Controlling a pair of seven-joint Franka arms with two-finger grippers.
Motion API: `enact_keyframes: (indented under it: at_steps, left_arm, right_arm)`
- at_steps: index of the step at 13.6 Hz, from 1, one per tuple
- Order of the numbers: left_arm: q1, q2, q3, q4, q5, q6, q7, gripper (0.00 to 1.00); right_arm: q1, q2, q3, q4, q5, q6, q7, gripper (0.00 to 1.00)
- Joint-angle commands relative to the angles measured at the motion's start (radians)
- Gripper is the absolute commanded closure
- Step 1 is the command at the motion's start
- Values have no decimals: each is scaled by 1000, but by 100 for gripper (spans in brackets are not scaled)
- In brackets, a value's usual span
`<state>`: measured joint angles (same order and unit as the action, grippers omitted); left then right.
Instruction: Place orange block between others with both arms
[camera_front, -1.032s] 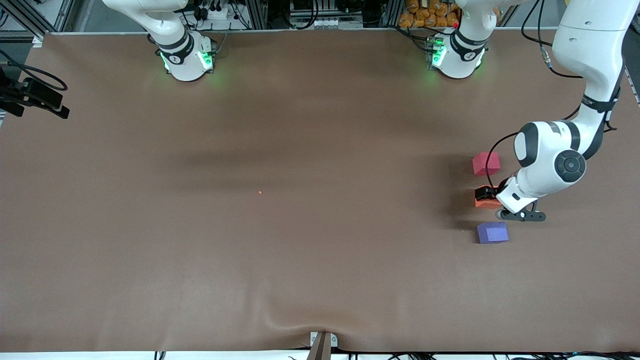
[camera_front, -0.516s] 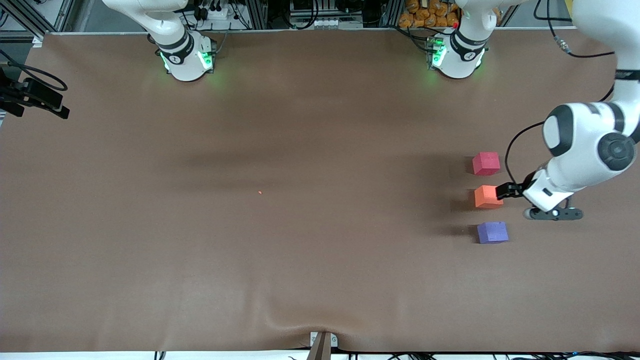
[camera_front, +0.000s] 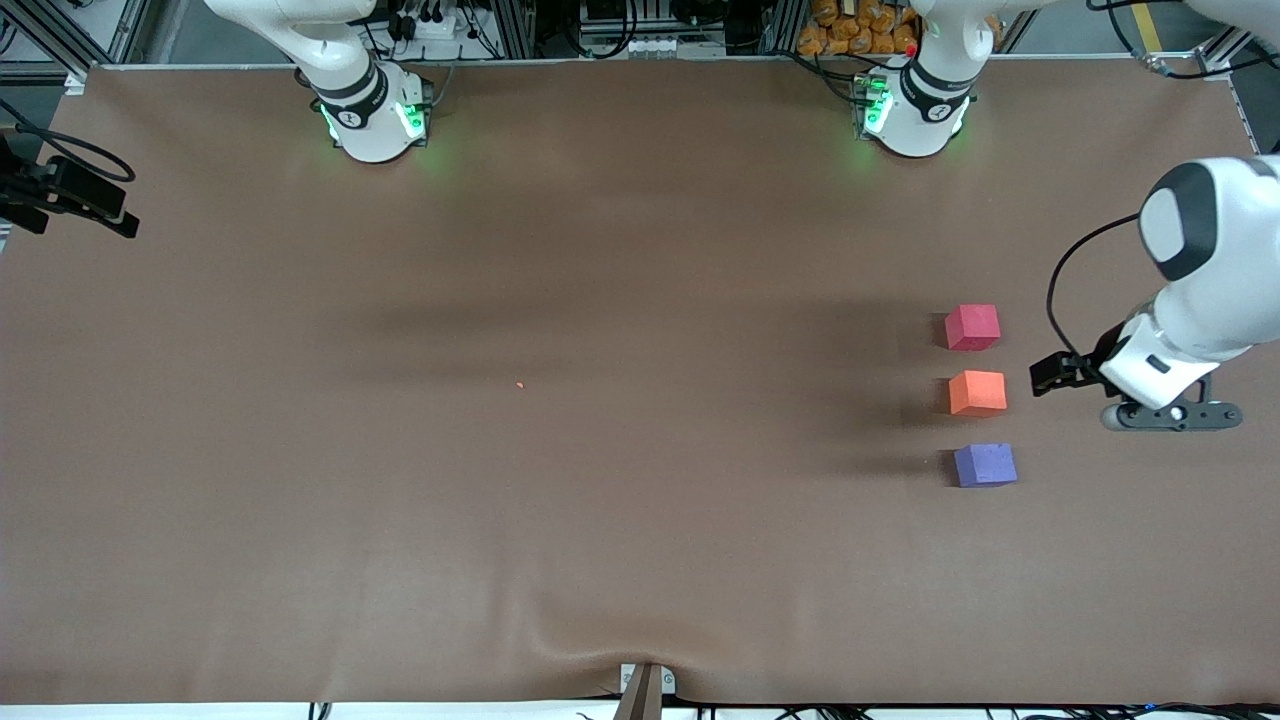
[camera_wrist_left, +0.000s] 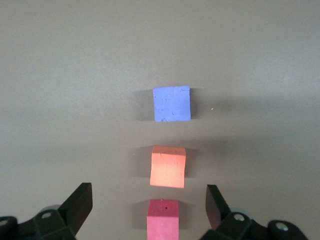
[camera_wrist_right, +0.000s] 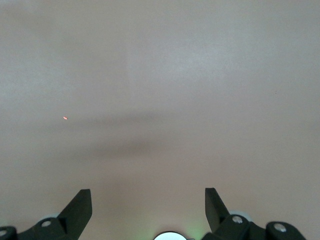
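Note:
The orange block (camera_front: 977, 392) (camera_wrist_left: 168, 166) rests on the brown table in a row of three cubes, between the red-pink cube (camera_front: 972, 327) (camera_wrist_left: 162, 220) and the purple-blue cube (camera_front: 985, 465) (camera_wrist_left: 171, 103). It touches neither. The red-pink cube lies farthest from the front camera, the purple-blue one nearest. My left gripper (camera_front: 1048, 376) (camera_wrist_left: 147, 196) hangs open and empty over the table beside the orange block, toward the left arm's end. My right gripper (camera_wrist_right: 147, 199) is open and empty over bare table; in the front view that arm's base (camera_front: 372, 120) and gripper show.
A tiny orange speck (camera_front: 520, 385) (camera_wrist_right: 65, 118) lies mid-table. My black right gripper (camera_front: 70, 190) sticks in at the right arm's end. The cloth has a fold (camera_front: 640, 650) at the edge nearest the front camera.
The left gripper was around the orange block a second ago. It has drawn back toward the left arm's end, leaving the block standing between the other two. The right arm waits.

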<state>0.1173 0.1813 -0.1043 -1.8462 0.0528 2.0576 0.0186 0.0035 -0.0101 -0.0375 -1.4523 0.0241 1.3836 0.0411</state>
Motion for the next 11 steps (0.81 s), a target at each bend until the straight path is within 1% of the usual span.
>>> enact_keyframes:
  at_steps: [1, 3, 4, 8, 9, 11]
  left_arm:
    - [2, -49, -32, 73, 4, -135, -58, 0]
    - [2, -74, -63, 114, 5, -219, -121, 0]
    - [2, -85, -69, 133, 7, -241, -121, 0]
    - [2, -94, -74, 237, 6, -394, -106, 0]
    - [2, -95, -81, 254, 5, -416, -105, 0]
    - [4, -132, -91, 260, 5, -421, -105, 0]
  right_arm:
    - [13, 7, -2, 12, -21, -3, 17, 0]
    - [13, 7, -2, 12, -21, -3, 16, 0]
    - [13, 7, -2, 12, -21, -3, 16, 0]
    - [13, 7, -2, 12, -21, -3, 17, 0]
    - [13, 7, -2, 12, -21, -3, 16, 0]
    - [13, 7, -2, 12, -21, -3, 16, 0]
